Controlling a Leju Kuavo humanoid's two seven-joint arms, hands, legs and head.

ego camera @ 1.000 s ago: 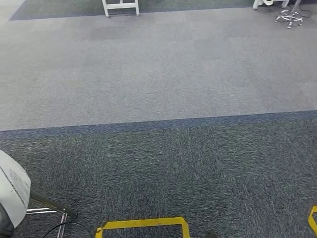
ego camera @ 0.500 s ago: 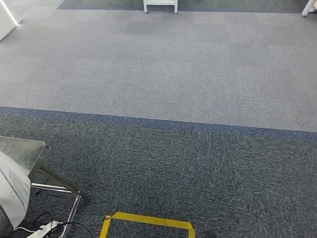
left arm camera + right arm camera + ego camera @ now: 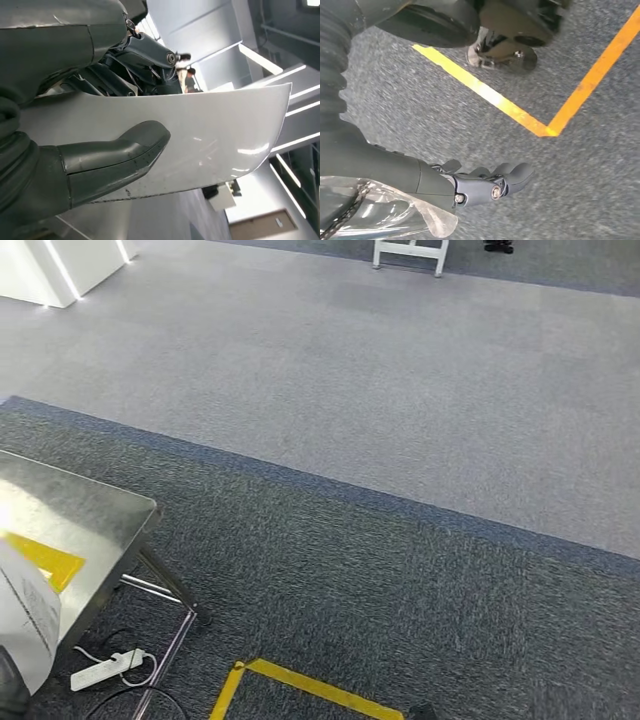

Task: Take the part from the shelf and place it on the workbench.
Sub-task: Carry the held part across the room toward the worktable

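Over dark carpet (image 3: 392, 610) marked with yellow tape (image 3: 302, 685), beside the steel workbench (image 3: 83, 520), the white curved part (image 3: 211, 135) is gripped by the left hand (image 3: 113, 125), while the right hand (image 3: 478, 185) is hung empty, fingers loosely extended.

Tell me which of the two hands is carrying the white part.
The left hand: its thumb presses on the white part. The right hand hangs over the carpet.
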